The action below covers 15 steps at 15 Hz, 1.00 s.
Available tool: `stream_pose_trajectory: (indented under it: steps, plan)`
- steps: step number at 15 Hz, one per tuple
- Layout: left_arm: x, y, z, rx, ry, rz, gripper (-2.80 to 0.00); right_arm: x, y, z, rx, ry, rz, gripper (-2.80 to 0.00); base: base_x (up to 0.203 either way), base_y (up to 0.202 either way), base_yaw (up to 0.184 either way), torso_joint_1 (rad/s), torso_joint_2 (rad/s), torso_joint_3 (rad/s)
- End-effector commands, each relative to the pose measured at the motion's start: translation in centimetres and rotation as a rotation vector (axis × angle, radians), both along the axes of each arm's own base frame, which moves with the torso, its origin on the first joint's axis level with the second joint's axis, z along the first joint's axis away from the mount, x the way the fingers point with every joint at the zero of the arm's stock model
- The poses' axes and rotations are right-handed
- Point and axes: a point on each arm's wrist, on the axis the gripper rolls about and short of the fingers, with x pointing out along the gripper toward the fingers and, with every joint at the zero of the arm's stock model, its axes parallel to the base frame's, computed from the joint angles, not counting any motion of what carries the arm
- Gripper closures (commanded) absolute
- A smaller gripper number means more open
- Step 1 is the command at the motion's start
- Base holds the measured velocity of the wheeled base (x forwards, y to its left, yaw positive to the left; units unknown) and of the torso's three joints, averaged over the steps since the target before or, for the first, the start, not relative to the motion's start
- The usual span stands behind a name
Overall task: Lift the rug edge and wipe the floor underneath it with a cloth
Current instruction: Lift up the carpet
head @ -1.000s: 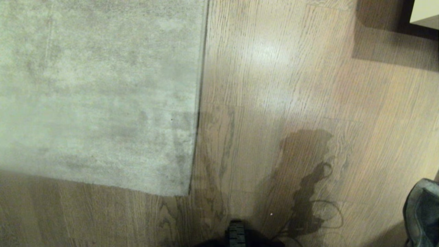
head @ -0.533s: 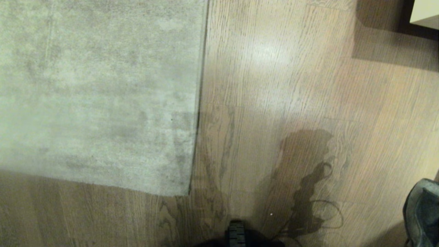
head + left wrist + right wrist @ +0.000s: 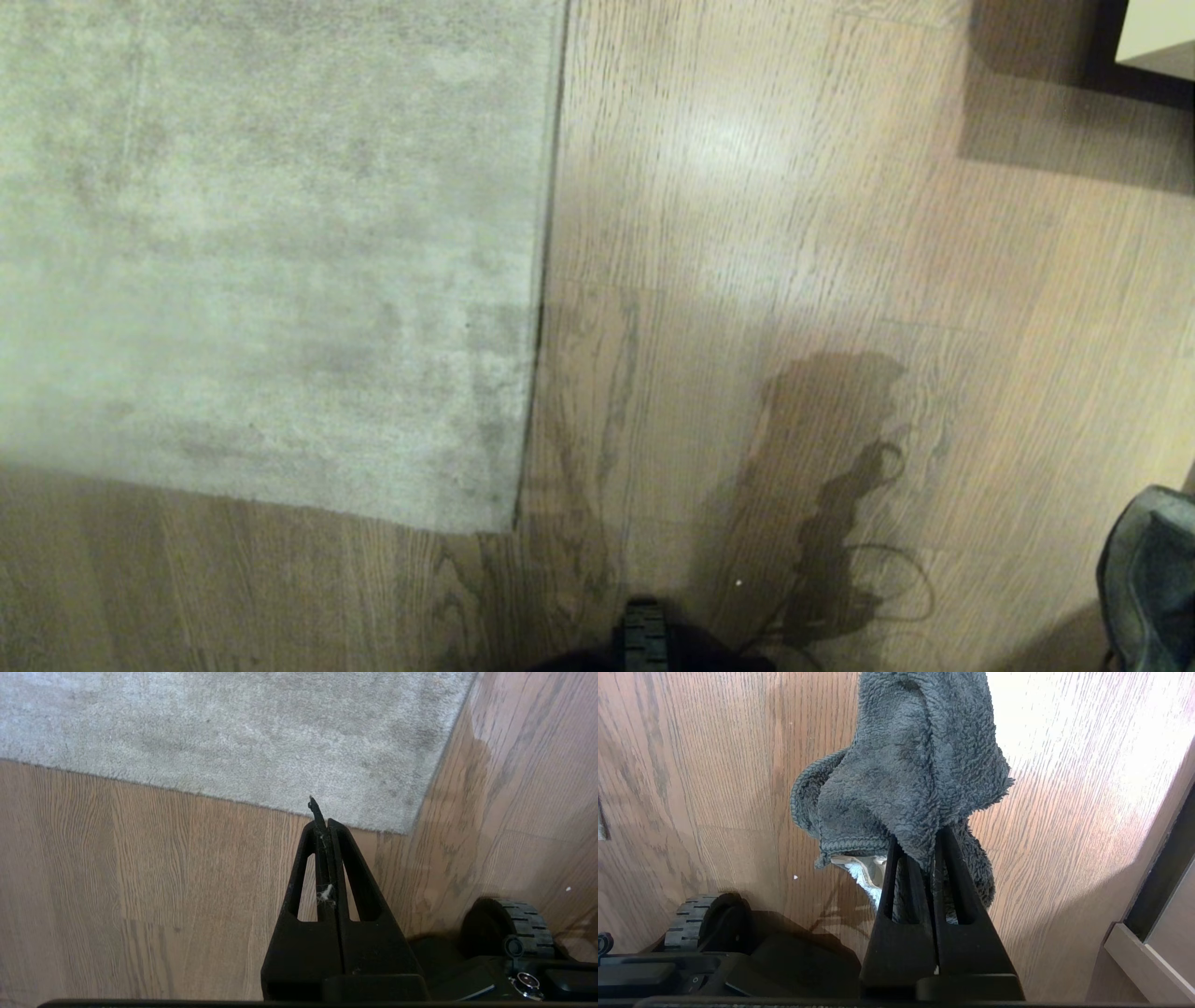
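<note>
hanging above the floor (image 3: 140, 882), the left gripper (image 3: 327, 823) has its jaws pressed flat together with nothing between them but a wisp of lint. just ahead of its tips lies the near corner of the rug (image 3: 261, 732), flat on the planks; one thin edge runs crosswise in front of the gripper, the other runs away from it on the side toward the robot's base. that crosswise edge is what the coming move seems to turn on: the jaws would have to part and come down onto it, since it lies straight beyond the fingertips and across their line.

the right gripper (image 3: 931, 847) is clamped on the cloth (image 3: 906, 765), which bunches up past its tips and hangs free of the floor. no rug shows near this hand, so the left arm is plainly the nearer one for lifting, and the right looks set to do the wiping.

the head view shows the rug (image 3: 261, 252) whole at its corner, its long edge running away from the robot, and only a sliver of the cloth (image 3: 1153, 579) at the frame's edge; neither gripper appears there. only the wrist views give the jaws and the grip.
</note>
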Motion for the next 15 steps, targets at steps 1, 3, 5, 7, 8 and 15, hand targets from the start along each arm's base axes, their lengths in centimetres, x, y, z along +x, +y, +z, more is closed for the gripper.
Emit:
stream_pose_trajectory:
  steps: [1, 3, 5, 7, 8, 15]
  plan:
    - [-0.01, 0.00, -0.01, -0.001, -0.006, -0.001, 0.00, 0.01, 0.00, 0.01, 0.000, 0.001, 0.000, 0.00, 0.000, 0.000, 0.000, 0.000, 0.00, 0.000]
    - [0.02, 0.00, 0.03, 0.000, -0.018, 0.001, 0.00, 0.01, 0.00, 0.01, 0.000, 0.001, 0.000, 0.00, 0.000, 0.000, 0.000, 0.000, 0.00, 0.000]
    - [0.02, 0.00, 0.03, -0.001, -0.019, 0.001, 0.00, 0.01, 0.00, 0.01, 0.000, 0.001, 0.000, 0.00, 0.000, 0.000, 0.000, 0.000, 0.00, 0.000]
    - [0.03, 0.00, 0.02, 0.001, -0.016, 0.001, 0.00, 0.01, 0.00, 0.01, 0.000, 0.001, 0.000, 0.00, 0.000, 0.000, 0.000, 0.000, 0.00, 0.000]
    - [0.03, 0.00, 0.03, 0.001, -0.017, 0.001, 0.00, 0.01, 0.00, 0.01, 0.000, 0.001, 0.000, 0.00, 0.000, 0.000, 0.000, 0.000, 0.00, 0.000]
    - [0.00, 0.00, 0.05, 0.002, -0.013, 0.000, 0.00, 0.01, 0.00, 0.01, 0.000, 0.001, 0.000, 0.00, 0.000, 0.000, 0.000, 0.000, 0.00, 0.000]
